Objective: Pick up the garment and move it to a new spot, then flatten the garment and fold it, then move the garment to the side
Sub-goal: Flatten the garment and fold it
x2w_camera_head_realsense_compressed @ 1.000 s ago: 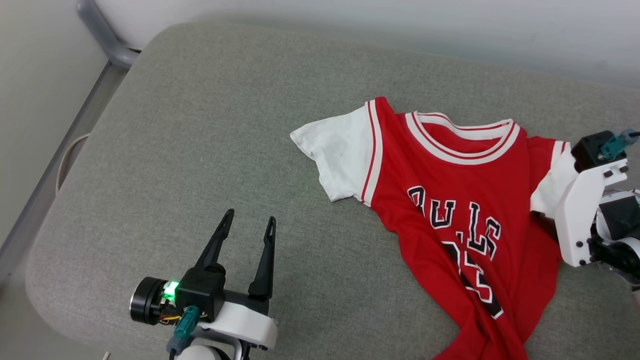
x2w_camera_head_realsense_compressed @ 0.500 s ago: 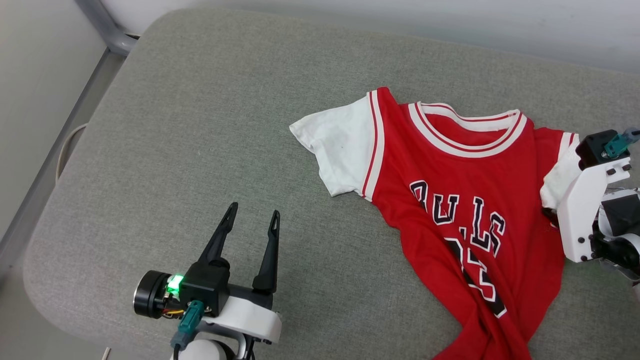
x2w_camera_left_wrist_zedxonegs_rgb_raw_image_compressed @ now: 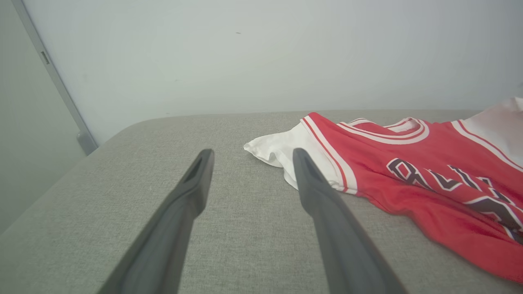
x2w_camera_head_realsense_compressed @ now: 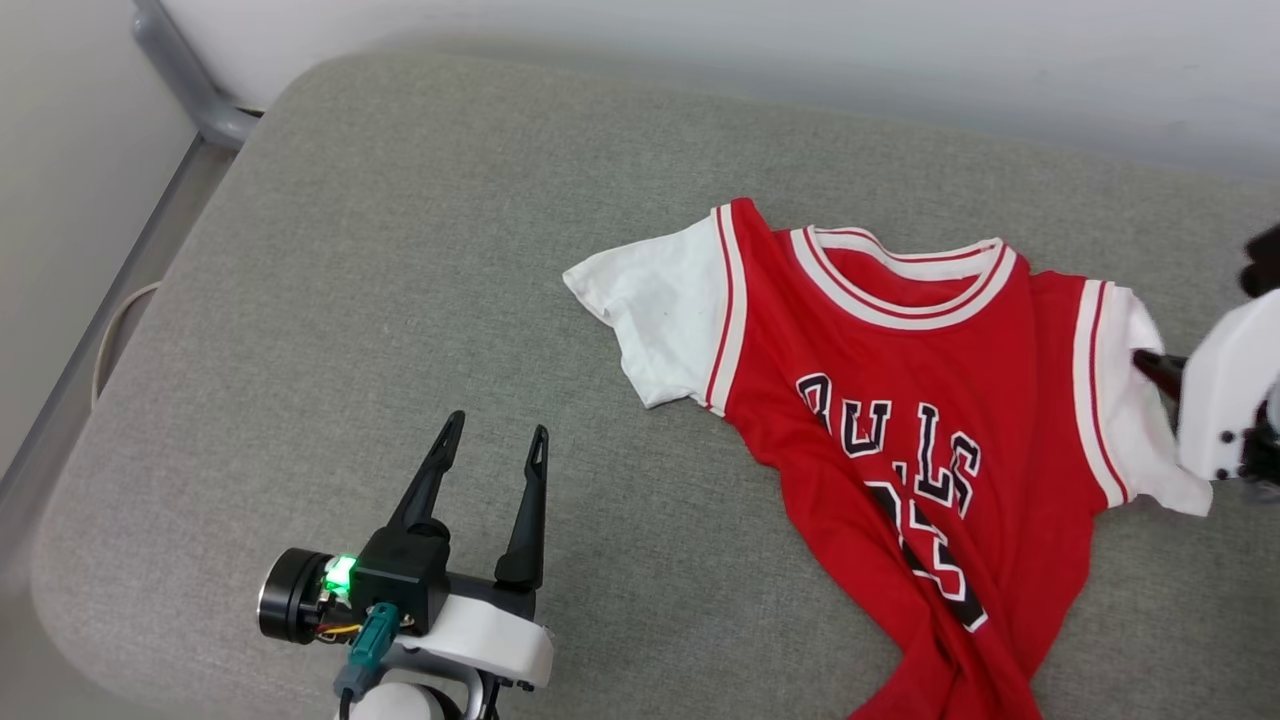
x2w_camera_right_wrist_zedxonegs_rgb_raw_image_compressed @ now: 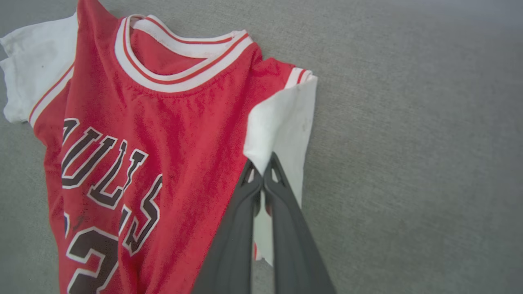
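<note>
Item inspected: the red "BULLS 23" jersey garment (x2w_camera_head_realsense_compressed: pixel 900 400). It lies print-up on the right half of the grey cushion (x2w_camera_head_realsense_compressed: pixel 400 250), with the collar toward the far edge and the hem trailing to the near edge. The body is creased. The left sleeve (x2w_camera_head_realsense_compressed: pixel 650 310) lies flat toward the cushion's middle. The right claw (x2w_camera_right_wrist_zedxonegs_rgb_raw_image_compressed: pixel 263 169) is pinched closed on the lower edge of the right sleeve (x2w_camera_right_wrist_zedxonegs_rgb_raw_image_compressed: pixel 286 118). The left claw (x2w_camera_head_realsense_compressed: pixel 500 423) is spread wide and holds nothing. It sits over bare cushion toward the near-left corner, well apart from the garment.

T-shirt (x2w_camera_head_realsense_compressed: pixel 900 380) lies front-up on the padded surface (x2w_camera_head_realsense_compressed: pixel 400 250), right of centre. The left pincer (x2w_camera_head_realsense_compressed: pixel 499 423) is well to its left, the right pincer (x2w_camera_right_wrist_zedxonegs_rgb_raw_image_compressed: pixel 263 163) on its right-hand sleeve (x2w_camera_right_wrist_zedxonegs_rgb_raw_image_compressed: pixel 286 114).
</note>
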Available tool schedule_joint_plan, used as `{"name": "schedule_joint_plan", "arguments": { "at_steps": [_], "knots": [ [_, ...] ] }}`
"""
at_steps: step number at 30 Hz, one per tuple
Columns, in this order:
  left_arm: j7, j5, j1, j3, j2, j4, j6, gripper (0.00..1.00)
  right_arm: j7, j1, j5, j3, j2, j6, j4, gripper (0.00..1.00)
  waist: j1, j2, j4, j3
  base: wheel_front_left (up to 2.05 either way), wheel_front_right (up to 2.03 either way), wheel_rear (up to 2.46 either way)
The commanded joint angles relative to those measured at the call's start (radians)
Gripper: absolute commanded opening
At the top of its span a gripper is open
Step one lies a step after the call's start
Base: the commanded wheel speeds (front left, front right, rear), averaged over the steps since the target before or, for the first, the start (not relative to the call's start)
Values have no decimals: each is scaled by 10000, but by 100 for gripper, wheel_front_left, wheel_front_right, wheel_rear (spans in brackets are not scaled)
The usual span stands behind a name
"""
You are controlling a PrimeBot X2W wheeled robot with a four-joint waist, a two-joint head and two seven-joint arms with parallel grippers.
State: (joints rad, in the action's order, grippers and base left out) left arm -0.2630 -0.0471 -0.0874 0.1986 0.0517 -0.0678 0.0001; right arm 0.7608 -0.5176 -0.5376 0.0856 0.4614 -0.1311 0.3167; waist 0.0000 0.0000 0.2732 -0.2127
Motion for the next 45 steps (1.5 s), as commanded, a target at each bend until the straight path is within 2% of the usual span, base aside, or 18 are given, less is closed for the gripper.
{"name": "schedule_joint_plan", "arguments": {
  "at_steps": [1,4,9,14,15,16,21,25,29,32,39,45],
  "knots": [
    [-27,52,60,-24,-24,-5,-1,100,-10,213,-44,-214,121,7,-57,0,0,0,-96,96,0,0,0],
    [-27,77,150,-77,-22,37,-28,100,97,370,41,-1000,238,7,-126,0,0,0,-203,131,0,0,0],
    [-26,95,97,-146,-24,124,-83,100,422,556,162,-2500,42,6,167,0,0,0,-345,-70,0,0,0],
    [-26,150,-108,-120,-24,139,-141,100,162,425,1049,-3607,31,7,866,0,0,0,-415,-404,0,0,0],
    [-26,152,-145,-116,-24,143,-149,100,-6,346,1326,-3766,90,7,1052,39,0,0,-417,-452,0,0,0],
    [-26,154,-178,-126,-21,141,-143,100,-227,254,1623,-3964,157,9,1281,100,0,0,-418,-486,0,0,0],
    [-26,186,-215,-169,-23,57,-137,100,-1510,-189,3133,-4583,121,7,2166,100,0,0,-456,-409,0,0,0],
    [-26,218,-95,-291,-3,-9,-142,100,-2329,-502,3454,-4529,-129,7,2365,100,0,0,-590,-25,0,0,0],
    [-26,219,34,-403,62,3,-176,100,-3230,-512,3282,-3968,-378,7,2034,100,0,0,-801,502,0,0,0],
    [-26,193,147,-518,89,52,-208,100,-3883,-236,2716,-3260,-601,7,1416,100,0,0,-991,890,0,0,0],
    [-26,103,374,-794,156,183,-240,100,-5391,969,1671,-1915,-529,9,-415,100,0,0,-1397,1525,0,0,0],
    [-26,34,662,-1082,166,307,-275,100,-6922,2648,1599,-1697,-962,9,-1977,100,0,0,-1695,1860,0,0,0]
  ]
}}
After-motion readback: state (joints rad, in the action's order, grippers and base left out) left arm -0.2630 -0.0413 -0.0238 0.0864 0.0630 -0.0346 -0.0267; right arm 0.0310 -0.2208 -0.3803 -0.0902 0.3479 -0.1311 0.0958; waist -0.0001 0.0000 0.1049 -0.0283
